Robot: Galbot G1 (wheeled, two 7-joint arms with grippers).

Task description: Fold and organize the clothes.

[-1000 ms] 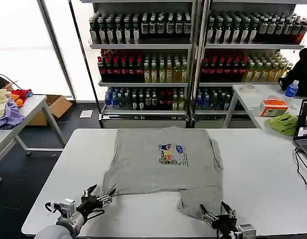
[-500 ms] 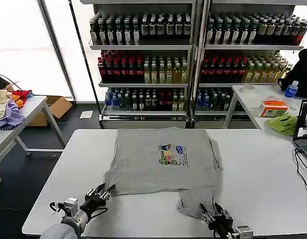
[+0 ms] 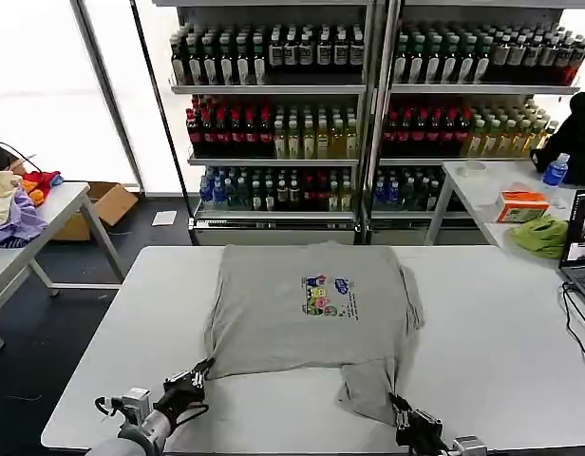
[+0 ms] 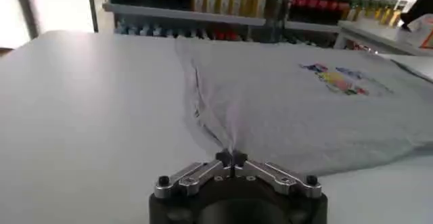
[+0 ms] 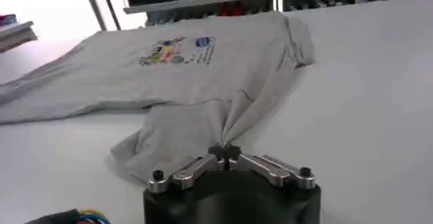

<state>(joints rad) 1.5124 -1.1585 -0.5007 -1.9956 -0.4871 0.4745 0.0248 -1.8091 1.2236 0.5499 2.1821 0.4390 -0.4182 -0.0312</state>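
At the near edge of the white counter (image 3: 501, 332), the left gripper (image 3: 199, 370) is pinched tight on the near left corner of the grey shirt (image 3: 311, 304). In the left wrist view its fingertips (image 4: 231, 158) meet on a little peak of the cloth. The right gripper (image 3: 399, 407) is pinched tight on the near right corner, where part of the shirt lies folded toward the edge. In the right wrist view the cloth rises into its closed tips (image 5: 225, 150). The shirt lies flat in the middle of the counter, with its small colourful print (image 3: 328, 294) facing up. Far behind the counter stand shelves of bottles (image 3: 368, 114).
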